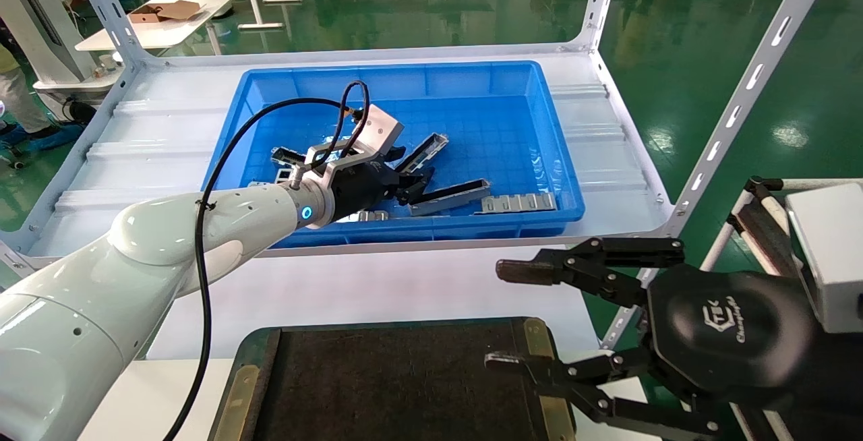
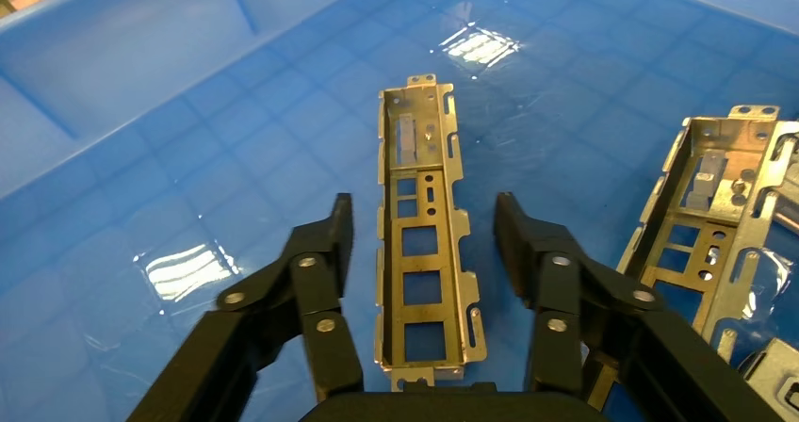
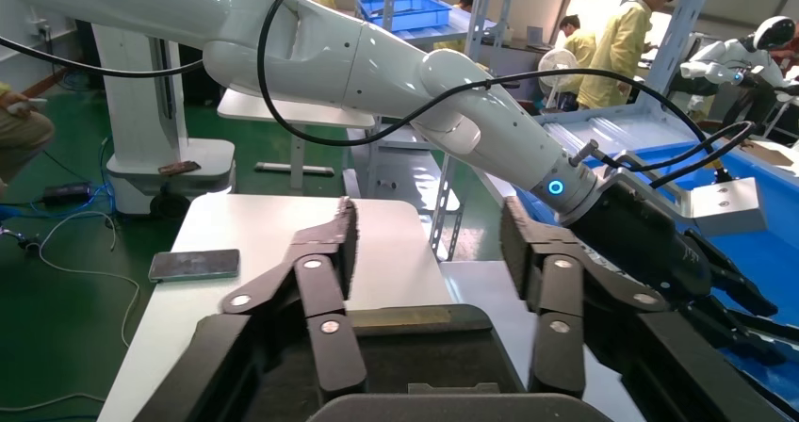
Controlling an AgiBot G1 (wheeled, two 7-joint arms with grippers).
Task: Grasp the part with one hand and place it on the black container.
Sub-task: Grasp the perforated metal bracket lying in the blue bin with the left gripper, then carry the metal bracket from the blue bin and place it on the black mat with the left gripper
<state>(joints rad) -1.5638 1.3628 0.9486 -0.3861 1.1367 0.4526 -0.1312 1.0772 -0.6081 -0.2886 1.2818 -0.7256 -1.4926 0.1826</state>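
Resting on the white shelf, the blue bin held the left gripper, whose fingers were spread on either side of the part lying flat on the bin floor, not touching it. The right gripper hovered with fingers spread beside the black container.

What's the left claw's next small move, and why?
Probably straight down, then close. The left claw is open inside the blue bin, a finger on either side of the part, and looks to be above it, not touching. The black container holds nothing in view. The right claw is open by the container's right edge.
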